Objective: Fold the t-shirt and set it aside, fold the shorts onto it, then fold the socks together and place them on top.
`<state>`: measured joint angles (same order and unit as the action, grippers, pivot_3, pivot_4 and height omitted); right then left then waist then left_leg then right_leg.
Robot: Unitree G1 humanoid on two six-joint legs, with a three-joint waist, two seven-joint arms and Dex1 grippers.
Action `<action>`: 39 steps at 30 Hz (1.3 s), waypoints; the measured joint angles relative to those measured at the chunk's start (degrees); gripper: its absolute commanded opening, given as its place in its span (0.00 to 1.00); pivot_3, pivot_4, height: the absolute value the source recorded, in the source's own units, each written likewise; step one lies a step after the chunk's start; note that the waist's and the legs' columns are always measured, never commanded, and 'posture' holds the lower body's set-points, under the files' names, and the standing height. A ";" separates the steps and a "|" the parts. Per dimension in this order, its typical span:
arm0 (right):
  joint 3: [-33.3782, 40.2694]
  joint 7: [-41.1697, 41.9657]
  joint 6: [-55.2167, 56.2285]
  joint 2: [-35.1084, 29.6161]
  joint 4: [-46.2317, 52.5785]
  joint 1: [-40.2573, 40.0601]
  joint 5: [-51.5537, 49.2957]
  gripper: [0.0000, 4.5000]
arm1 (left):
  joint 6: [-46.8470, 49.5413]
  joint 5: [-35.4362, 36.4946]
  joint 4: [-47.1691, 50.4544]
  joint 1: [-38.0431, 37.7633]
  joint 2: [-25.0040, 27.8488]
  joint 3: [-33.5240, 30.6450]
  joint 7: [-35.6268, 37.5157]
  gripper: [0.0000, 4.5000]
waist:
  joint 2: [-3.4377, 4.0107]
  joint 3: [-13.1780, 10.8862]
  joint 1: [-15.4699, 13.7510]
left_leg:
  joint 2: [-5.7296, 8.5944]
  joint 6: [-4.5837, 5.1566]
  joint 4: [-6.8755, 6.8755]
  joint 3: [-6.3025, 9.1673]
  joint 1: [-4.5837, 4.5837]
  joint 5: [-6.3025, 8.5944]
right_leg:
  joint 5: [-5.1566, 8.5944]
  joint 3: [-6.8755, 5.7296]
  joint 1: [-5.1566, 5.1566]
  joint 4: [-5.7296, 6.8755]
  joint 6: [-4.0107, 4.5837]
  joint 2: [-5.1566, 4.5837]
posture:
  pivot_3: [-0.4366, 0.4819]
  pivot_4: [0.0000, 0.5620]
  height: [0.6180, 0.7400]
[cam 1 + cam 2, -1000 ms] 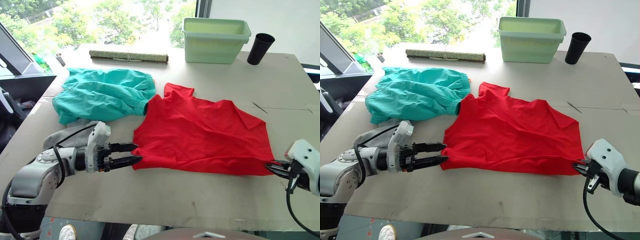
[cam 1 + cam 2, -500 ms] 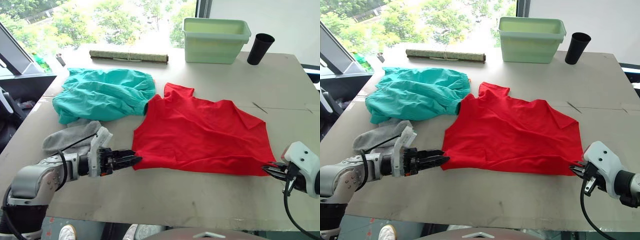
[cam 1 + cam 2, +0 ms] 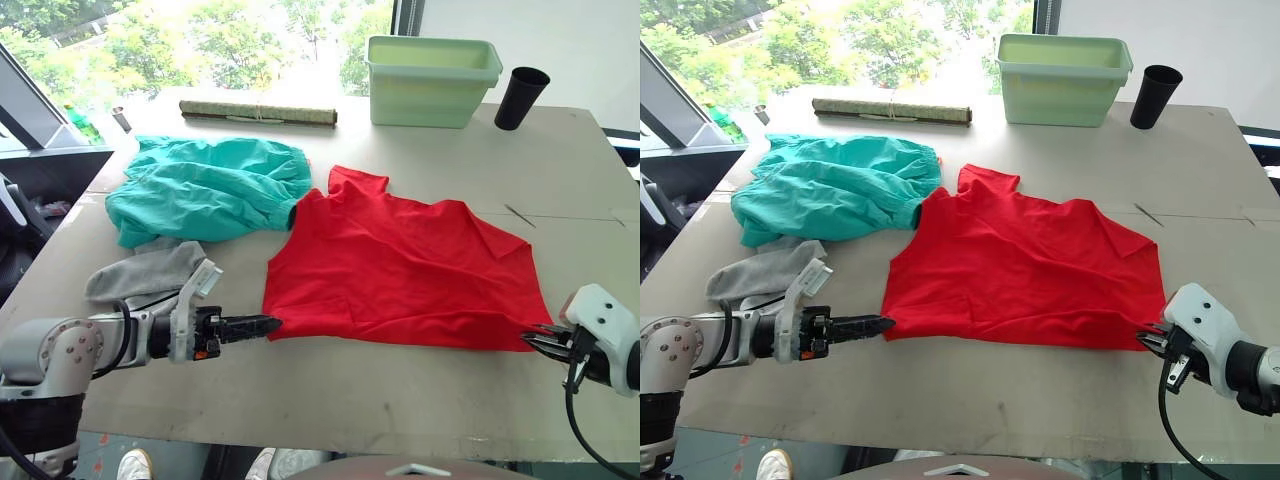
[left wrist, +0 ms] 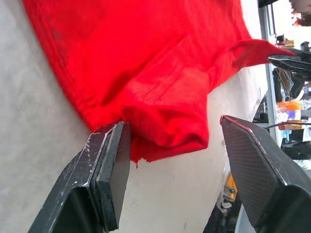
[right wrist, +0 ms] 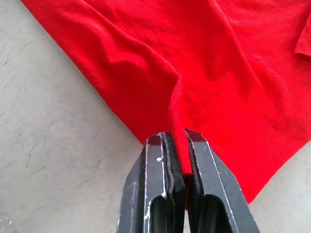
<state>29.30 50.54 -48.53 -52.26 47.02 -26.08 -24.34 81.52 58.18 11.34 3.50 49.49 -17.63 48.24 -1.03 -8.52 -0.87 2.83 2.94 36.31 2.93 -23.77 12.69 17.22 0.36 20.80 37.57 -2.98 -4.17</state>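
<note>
Lying at the table's (image 3: 400,400) left side, the shorts (image 3: 205,187) partly cover the socks (image 3: 145,273) nearer the robot. The left gripper (image 4: 175,145) rests with fingers apart at the t-shirt's (image 3: 405,270) near left corner. That shirt is spread flat mid-table. The right gripper (image 5: 178,141) is clamped on its near right hem corner.
</note>
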 measured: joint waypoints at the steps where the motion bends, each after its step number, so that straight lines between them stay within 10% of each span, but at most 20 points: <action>1: 0.00 0.06 -0.01 0.00 0.18 -0.16 -0.04 0.00 | 0.25 0.01 0.00 -0.76 0.25 -0.20 -0.01 0.71 | 0.00 0.00 0.02 | 0.00 0.00 0.00 0.00 0.00 0.00 | 0.00 0.00 0.00 0.00 0.01 0.00 | 0.48 0.27 0.93; 20: 0.02 0.10 -0.09 -0.26 0.42 -1.06 -0.45 0.00 | 10.65 6.79 -1.91 6.38 -18.25 -10.21 -17.29 0.71 | -0.17 0.08 -0.18 | 0.03 -0.02 0.06 0.01 0.00 0.00 | -0.01 -0.01 -0.01 0.07 -0.02 0.00 | 0.48 0.27 0.93; 28: 0.15 -0.09 -0.21 -0.25 1.23 -1.62 -0.75 0.00 | 10.72 7.72 -2.88 7.24 -17.39 -11.52 -20.43 0.71 | -0.15 0.08 -0.12 | 0.03 -0.04 0.06 0.00 0.01 0.01 | -0.01 -0.01 0.00 0.09 -0.02 0.01 | 0.48 0.27 0.93; 36: 0.37 -0.53 -0.75 -0.24 1.57 -1.75 -0.93 0.00 | 9.88 7.14 -2.93 7.74 -19.52 -10.94 -22.84 0.05 | -0.16 0.08 -0.16 | 0.05 -0.23 0.07 0.01 0.01 0.12 | -0.01 0.00 -0.01 0.08 -0.02 0.00 | 0.48 0.27 0.93; 39: 0.40 -0.60 -0.87 -0.19 1.62 -2.23 -0.98 0.00 | 7.89 7.13 -2.82 7.67 -19.20 -10.50 -21.80 0.01 | -0.16 0.08 -0.16 | 0.04 -0.23 0.07 0.00 0.00 0.12 | -0.01 0.00 -0.01 0.08 -0.02 0.00 | 0.48 0.27 0.93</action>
<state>29.70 49.95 -49.40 -52.45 48.64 -28.31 -25.32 89.41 65.31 8.52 11.16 30.29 -28.13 26.44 -1.19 -8.43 -1.03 2.87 2.70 36.38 2.93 -23.77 12.81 17.21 0.35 20.79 37.65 -3.00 -4.17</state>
